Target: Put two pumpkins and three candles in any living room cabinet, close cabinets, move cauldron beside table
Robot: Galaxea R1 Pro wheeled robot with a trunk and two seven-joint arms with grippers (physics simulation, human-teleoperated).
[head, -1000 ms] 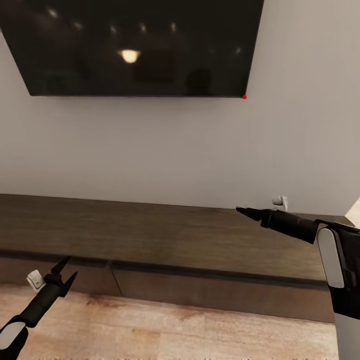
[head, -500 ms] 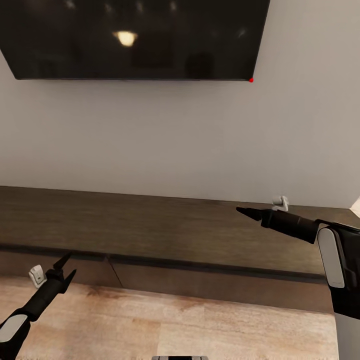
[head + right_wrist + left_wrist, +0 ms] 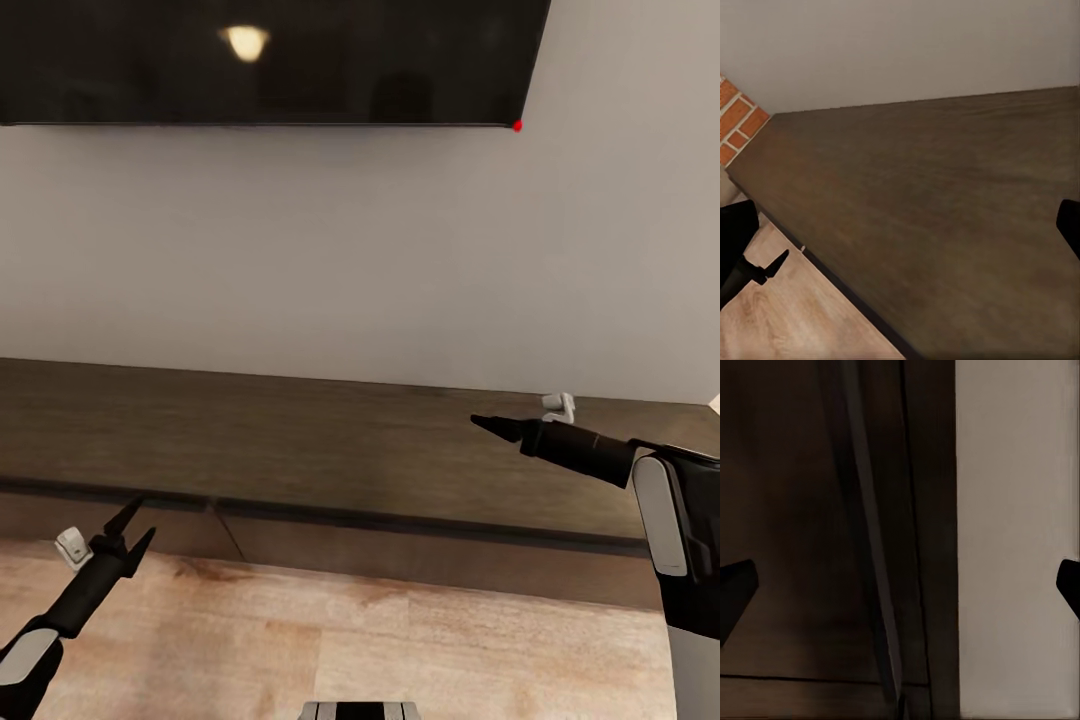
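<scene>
The cabinet (image 3: 330, 450) runs as a long, low, dark-brown unit across the head view, its long axis left to right against the grey wall (image 3: 330, 260) below the black television (image 3: 270, 60), and its flat drawer fronts (image 3: 400, 565) all look flush and closed. The left claw (image 3: 128, 528) hangs low in front of those drawer fronts at the cabinet's left part, released, its two tips spread apart with nothing between them. The right claw (image 3: 492, 425) is held higher, over the cabinet's top toward its right end; in the right wrist view the fingertips (image 3: 736, 225) sit at opposite edges, so it too looks released and empty. A patch of red brick (image 3: 736, 120) shows past the cabinet's far end there. No pumpkin, candle or cauldron can be seen on the cabinet top or the wooden floor (image 3: 350, 650). For pulling a drawer, the left claw is the nearer, since the fronts lie just ahead of it.
</scene>
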